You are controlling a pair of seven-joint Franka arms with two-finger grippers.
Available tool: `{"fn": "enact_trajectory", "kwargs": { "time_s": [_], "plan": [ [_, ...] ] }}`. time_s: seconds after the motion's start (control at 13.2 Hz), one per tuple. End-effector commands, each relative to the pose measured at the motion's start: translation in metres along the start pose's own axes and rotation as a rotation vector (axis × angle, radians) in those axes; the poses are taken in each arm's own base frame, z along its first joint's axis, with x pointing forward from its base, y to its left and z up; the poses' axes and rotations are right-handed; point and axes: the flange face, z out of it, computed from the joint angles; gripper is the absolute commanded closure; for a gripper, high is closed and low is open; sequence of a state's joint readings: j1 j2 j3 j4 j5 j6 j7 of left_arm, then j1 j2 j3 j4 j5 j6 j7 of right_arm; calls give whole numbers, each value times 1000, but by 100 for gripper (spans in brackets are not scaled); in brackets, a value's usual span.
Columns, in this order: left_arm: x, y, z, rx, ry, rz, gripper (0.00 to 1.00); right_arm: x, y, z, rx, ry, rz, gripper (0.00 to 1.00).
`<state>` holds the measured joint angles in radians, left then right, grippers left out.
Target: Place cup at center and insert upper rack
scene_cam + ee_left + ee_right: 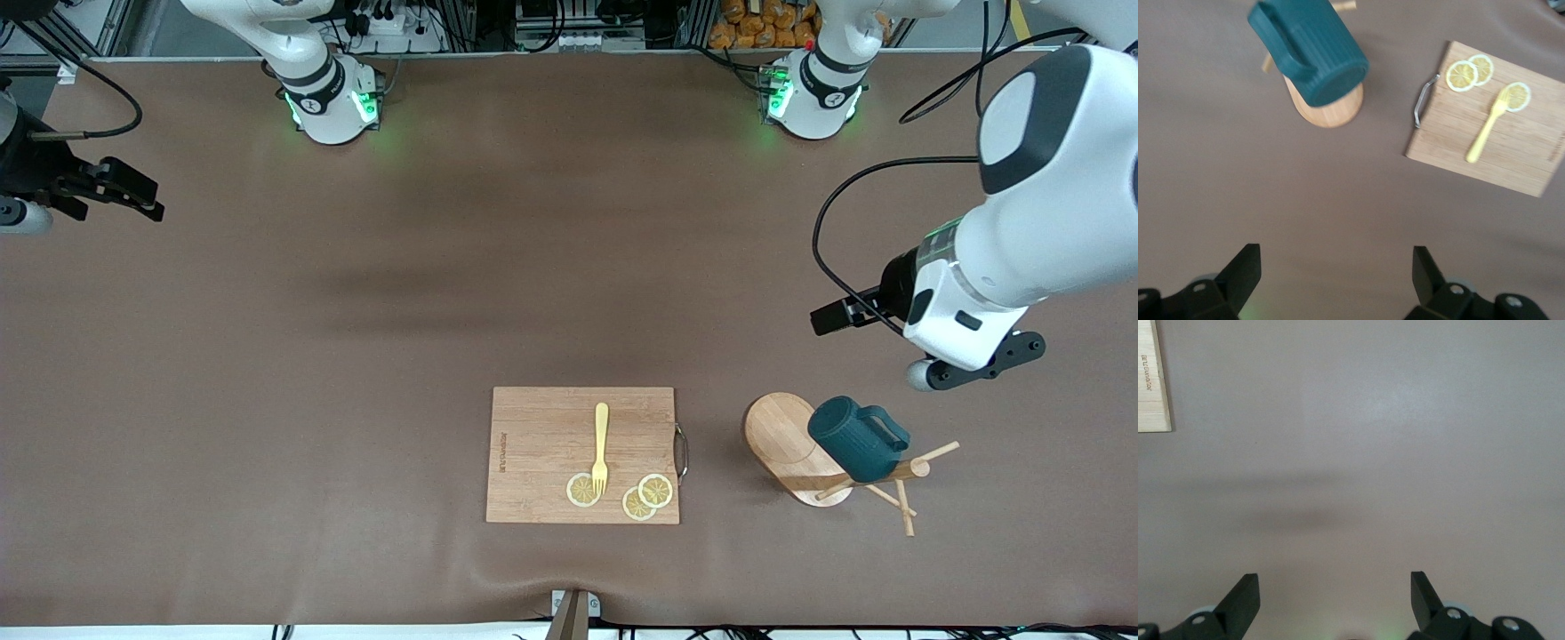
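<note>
Cup (855,437) hung on the rack (787,444), closed bottom toward the oval base, handle up — dark teal, ribbed sides. Rack standing on the table (356,356) toward the left arm's end, near the front camera's edge, thin pegs (902,498) crossing at the post's top. Seen from the left wrist view as well: cup (1313,53) over the wooden base (1331,110).

Beside the rack, toward the table's middle, a board (542,453) lying flat, metal handle (682,452) on the edge facing the rack. On the board a yellow fork (601,447), tines resting on one lemon slice (582,490); two more slices (647,498) overlapping just beside it.

Left gripper (1331,277) in the air over bare table near the rack, apart from cup and pegs — jaws spread wide, nothing between them. Same gripper plain to see in the front view, black fingers jutting out past the wrist.

Right gripper (1335,597) over bare table toward the right arm's end, well apart from the board (1153,380), only a corner of which shows in its wrist view. Jaws released, holding nothing; arm waiting.
</note>
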<state>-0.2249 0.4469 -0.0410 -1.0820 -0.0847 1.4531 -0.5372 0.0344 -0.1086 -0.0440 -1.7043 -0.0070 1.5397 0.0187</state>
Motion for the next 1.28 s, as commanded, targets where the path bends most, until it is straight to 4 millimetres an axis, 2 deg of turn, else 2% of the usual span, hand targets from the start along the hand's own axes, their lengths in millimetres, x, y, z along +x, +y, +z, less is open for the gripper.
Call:
{"fn": "enact_trajectory", "kwargs": {
  "time_s": [0.0, 0.23, 0.3, 0.38, 0.83, 0.98, 1.06, 1.21],
  "plan": [
    [-2, -14, 2, 42, 50, 88, 0, -5, -5, -4, 5, 0, 21, 0],
    [-12, -22, 15, 26, 139, 134, 0, -5, -5, -4, 5, -6, 24, 0],
    [-17, -27, 23, 51, 181, 153, 0, -5, -5, -4, 5, -6, 22, 0],
    [-24, -32, 22, 86, 209, 172, 0, -5, -5, -4, 5, -4, 22, 0],
    [-38, -61, -43, 68, 269, 163, 0, -5, -5, -5, 5, -6, 24, 0],
    [-36, -81, -59, 71, 279, 134, 0, -6, -5, -6, 5, -7, 22, 0],
    [-33, -89, -61, 62, 279, 117, 0, -6, -5, -6, 5, -7, 22, 0],
    [-39, -97, -70, 40, 280, 107, 0, -6, -5, -6, 5, -9, 22, 0]
  ]
}}
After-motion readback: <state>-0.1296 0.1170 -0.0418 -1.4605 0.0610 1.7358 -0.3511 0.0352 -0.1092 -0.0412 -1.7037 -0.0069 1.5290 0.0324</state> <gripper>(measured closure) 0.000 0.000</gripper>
